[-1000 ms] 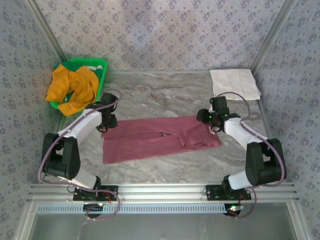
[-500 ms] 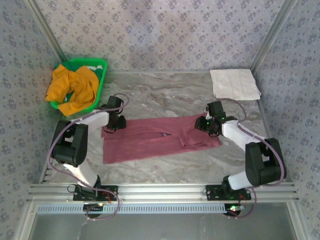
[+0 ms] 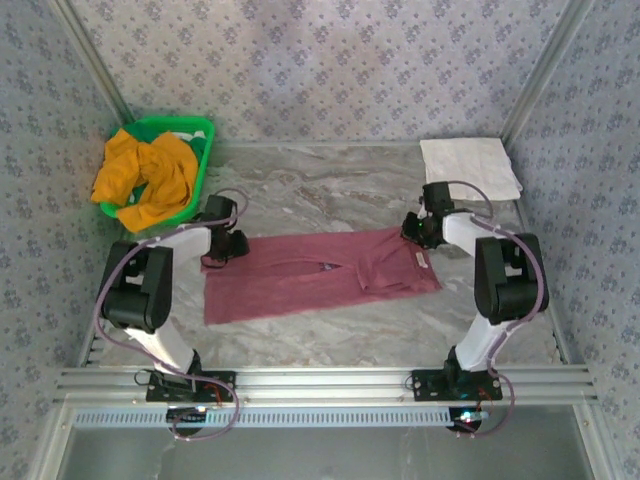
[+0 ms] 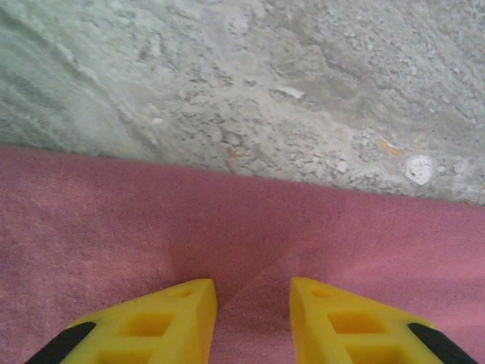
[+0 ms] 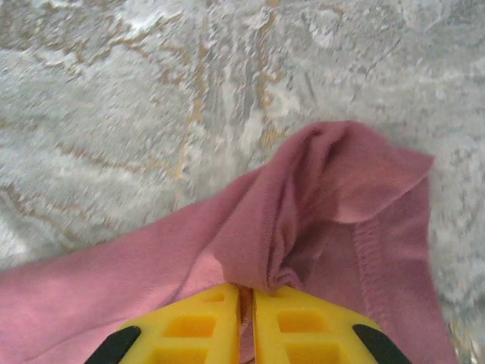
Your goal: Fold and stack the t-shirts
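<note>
1. Maroon t-shirt [image 3: 320, 275] lies flat mid-bench, long side left to right.
2. Right jaws closed on a bunched pinch at its far-right corner; left jaws stand apart astride a low ridge at its far-left edge, probably paired holds for a fold.
3. Mustard-orange t-shirt [image 3: 145, 180] heaped in green basket [image 3: 203, 130], far-left corner.
4. Bench [image 3: 330, 190] marbled grey; white cloth [image 3: 470, 167] at far-right corner; floral-patterned walls [image 3: 330, 60].

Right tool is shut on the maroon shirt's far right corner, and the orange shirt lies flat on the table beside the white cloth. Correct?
Not quite. The top view shows the orange shirt bunched in the green basket at the far left, away from the white cloth. The right tool is indeed shut on the far right corner of the maroon shirt.
</note>
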Available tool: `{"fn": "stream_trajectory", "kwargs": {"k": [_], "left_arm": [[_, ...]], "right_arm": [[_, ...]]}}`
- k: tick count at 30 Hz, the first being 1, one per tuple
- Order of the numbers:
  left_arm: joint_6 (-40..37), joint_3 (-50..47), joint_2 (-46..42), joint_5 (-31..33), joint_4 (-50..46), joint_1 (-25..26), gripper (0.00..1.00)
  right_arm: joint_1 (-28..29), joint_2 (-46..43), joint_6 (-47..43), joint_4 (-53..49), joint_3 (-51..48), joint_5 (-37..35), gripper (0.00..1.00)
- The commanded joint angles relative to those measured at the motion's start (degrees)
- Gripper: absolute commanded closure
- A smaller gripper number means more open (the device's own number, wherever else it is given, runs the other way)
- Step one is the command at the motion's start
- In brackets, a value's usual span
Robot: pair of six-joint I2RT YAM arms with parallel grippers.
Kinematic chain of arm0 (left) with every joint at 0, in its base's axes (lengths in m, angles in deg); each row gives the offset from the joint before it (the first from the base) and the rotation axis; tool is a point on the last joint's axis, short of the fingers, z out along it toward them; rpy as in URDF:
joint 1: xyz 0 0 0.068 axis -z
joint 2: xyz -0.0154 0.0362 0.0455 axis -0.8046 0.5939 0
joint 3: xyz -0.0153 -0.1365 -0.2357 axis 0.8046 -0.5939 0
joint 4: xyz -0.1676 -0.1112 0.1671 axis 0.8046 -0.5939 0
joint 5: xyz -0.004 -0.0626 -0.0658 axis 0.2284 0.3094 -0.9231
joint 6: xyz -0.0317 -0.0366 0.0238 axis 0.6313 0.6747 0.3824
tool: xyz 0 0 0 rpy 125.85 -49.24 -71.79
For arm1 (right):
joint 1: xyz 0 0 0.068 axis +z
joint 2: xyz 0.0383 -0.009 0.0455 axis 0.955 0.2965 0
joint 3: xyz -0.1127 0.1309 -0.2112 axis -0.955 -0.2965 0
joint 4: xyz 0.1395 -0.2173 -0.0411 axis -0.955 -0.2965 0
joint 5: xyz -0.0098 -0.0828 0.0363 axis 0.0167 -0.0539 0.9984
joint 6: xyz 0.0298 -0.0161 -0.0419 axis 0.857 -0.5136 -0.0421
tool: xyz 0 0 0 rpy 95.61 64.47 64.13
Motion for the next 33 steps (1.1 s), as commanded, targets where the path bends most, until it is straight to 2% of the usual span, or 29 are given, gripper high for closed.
{"fn": "stream_trajectory", "kwargs": {"k": [1, 5, 11, 16, 19, 24, 27, 33], "left_arm": [[1.17, -2.66, -0.98, -0.48, -0.85, -1.91, 0.68], [2.26, -4.00, -1.58, -0.80, -0.96, -3.51, 0.67], [2.44, -4.72, -2.54, -2.46, -2.75, -4.07, 0.70], [5.32, -9.76, -9.66, -3.03, -3.53, -3.62, 0.69], [7.44, -14.23, -16.45, -2.14, -5.19, -3.62, 0.67], [6.74, -14.68, -21.39, -3.16, -8.02, -2.99, 0.65], [5.28, -11.07, -20.29, -3.70, -8.57, -1.25, 0.65], [1.92, -2.05, -12.86, -4.21, -6.74, 1.72, 0.65]], "right_arm": [[-0.63, 4.02, 0.05, -0.45, 3.78, -1.69, 0.89], [-2.23, 8.61, 1.60, -2.99, 7.61, -2.22, 0.91], [-1.13, 11.63, 1.07, -3.53, 12.76, -2.52, 0.91], [1.12, 17.33, 0.09, -4.04, 21.45, -0.99, 0.90], [1.88, 19.77, 0.79, -4.52, 27.10, 0.07, 0.86], [2.75, 17.10, 0.03, -7.63, 32.71, -0.44, 0.70], [3.42, 11.92, -0.80, -9.14, 29.70, -0.67, 0.67], [5.15, -1.31, 2.92, -6.01, 11.55, -0.05, 0.70]]}}
